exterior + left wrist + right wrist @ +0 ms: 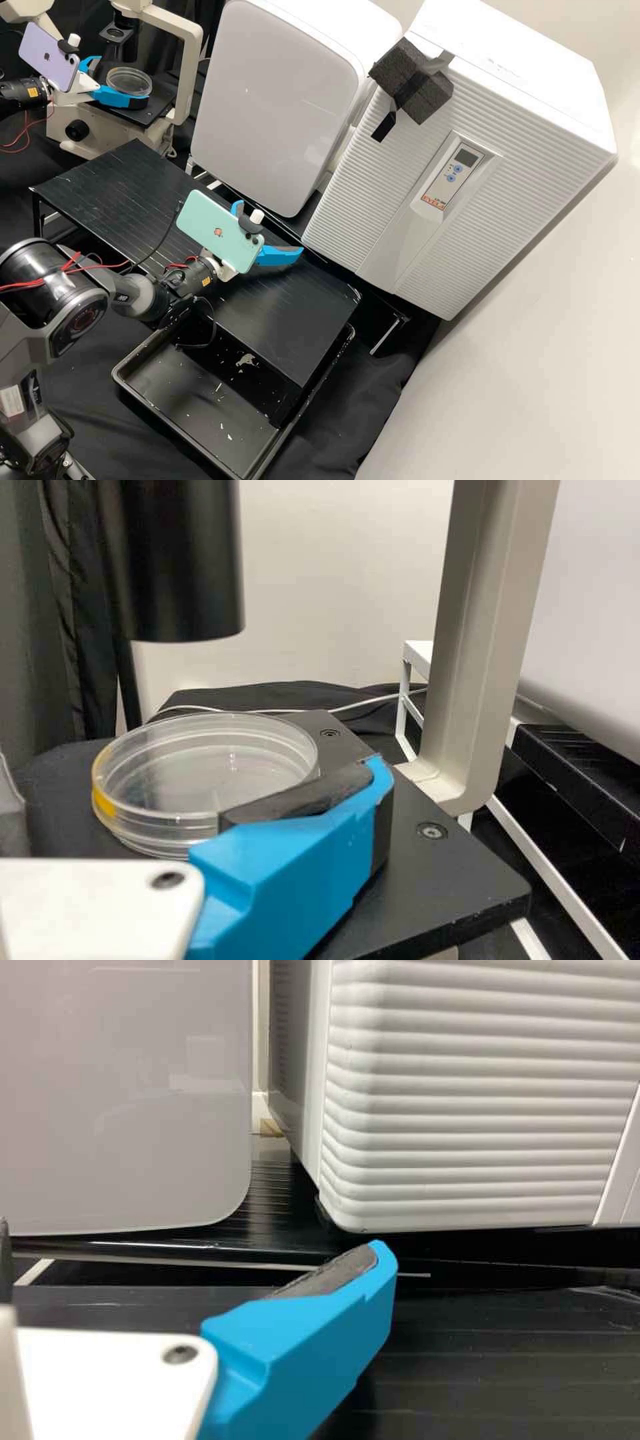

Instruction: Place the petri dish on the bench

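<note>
Far left, at microscope: left gripper [123, 80], spread wide around petri dish [200, 770], apparently without a grip. Dish seemingly flat on black stage [460, 890], just beside one blue finger [290, 880], gap toward the other. Likely next: close, then lift. Main risk: uneven squeeze, from dish off centre; could skid or tip. Looks like lid over base; might raise lid alone if pinched too high. Lens tube [185, 560] above and beyond: possible knock on rim from too steep a lift. Pale frame [480, 650] alongside: possible snag from a wide swing toward bench.

Middle: black bench [113, 180], probable landing place. Tray [193, 400] under its near side; could drop dish in, from letting go too close to edge. Right gripper [270, 229] over bench, also wide, holding nothing; might crowd the set-down.
</note>
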